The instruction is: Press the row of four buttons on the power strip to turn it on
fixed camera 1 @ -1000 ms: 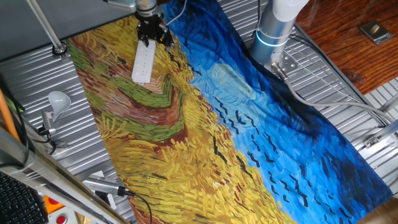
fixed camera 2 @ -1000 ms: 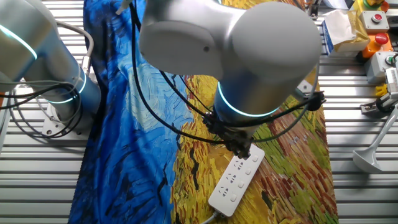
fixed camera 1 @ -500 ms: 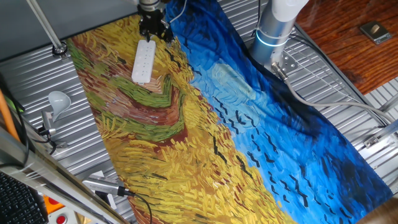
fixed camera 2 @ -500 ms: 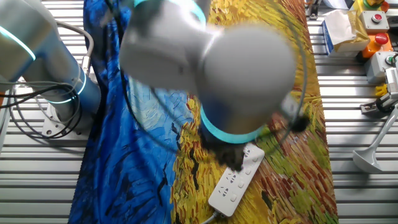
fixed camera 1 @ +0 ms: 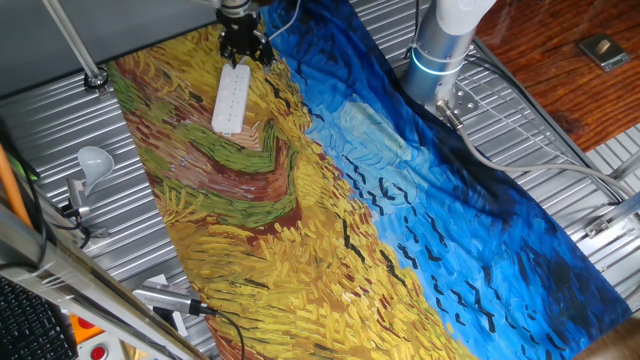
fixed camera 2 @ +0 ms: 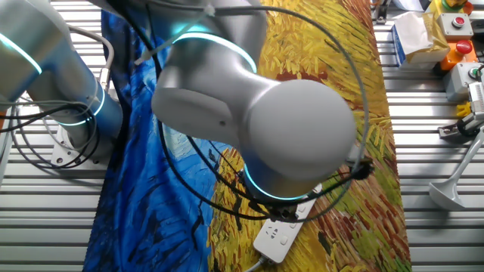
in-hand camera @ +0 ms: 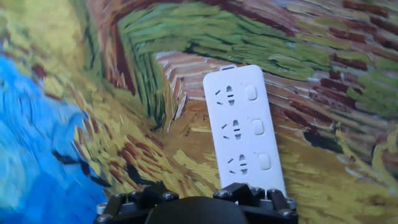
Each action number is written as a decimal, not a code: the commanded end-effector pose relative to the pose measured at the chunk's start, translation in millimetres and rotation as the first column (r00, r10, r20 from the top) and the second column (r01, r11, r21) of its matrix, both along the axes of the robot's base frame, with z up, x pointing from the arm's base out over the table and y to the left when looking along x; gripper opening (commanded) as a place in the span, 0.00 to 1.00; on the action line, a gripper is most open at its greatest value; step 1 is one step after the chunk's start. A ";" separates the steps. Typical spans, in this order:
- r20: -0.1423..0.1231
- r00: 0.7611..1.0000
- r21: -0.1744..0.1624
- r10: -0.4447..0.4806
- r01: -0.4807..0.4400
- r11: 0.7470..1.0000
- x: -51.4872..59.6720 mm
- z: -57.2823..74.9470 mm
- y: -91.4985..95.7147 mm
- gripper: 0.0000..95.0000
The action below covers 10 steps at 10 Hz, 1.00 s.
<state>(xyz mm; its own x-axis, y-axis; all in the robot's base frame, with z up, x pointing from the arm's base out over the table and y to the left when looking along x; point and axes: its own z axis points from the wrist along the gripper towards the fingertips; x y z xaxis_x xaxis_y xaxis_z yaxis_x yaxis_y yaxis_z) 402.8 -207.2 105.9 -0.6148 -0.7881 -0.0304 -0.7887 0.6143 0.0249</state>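
With the hand (fixed camera 1: 244, 50) still at the strip's (fixed camera 1: 231, 99) far end, its grip unreadable, the last button seems targeted.

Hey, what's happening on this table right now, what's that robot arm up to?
A single robot arm has its gripper at one end of a white power strip that lies flat on a painted cloth. The hand view shows three buttons beside the sockets; the nearest end is hidden under the gripper body. No view shows the fingertips, so contact with a button can't be confirmed.
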 end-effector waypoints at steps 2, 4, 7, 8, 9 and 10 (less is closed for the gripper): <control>-0.032 0.999 -0.008 -0.033 0.033 0.999 1.4 -0.7 -0.7 0.80; -0.041 0.997 -0.064 -0.068 0.066 0.996 1.4 -0.7 -0.7 0.80; -0.037 0.999 -0.058 -0.028 0.026 0.998 1.4 -0.7 -0.7 0.80; -0.040 0.999 -0.061 -0.026 0.023 0.998 1.4 -0.7 -0.7 0.80; -0.043 0.999 -0.061 -0.022 0.020 0.998 1.4 -0.7 -0.7 0.80; -0.043 0.999 -0.059 -0.013 0.010 0.998 1.5 -1.7 -3.4 0.80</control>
<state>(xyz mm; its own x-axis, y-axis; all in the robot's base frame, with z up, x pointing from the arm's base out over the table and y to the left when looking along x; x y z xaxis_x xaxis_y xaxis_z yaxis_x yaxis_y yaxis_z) 403.2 -210.8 104.6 -0.6289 -0.7752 0.0596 -0.7761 0.6305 0.0110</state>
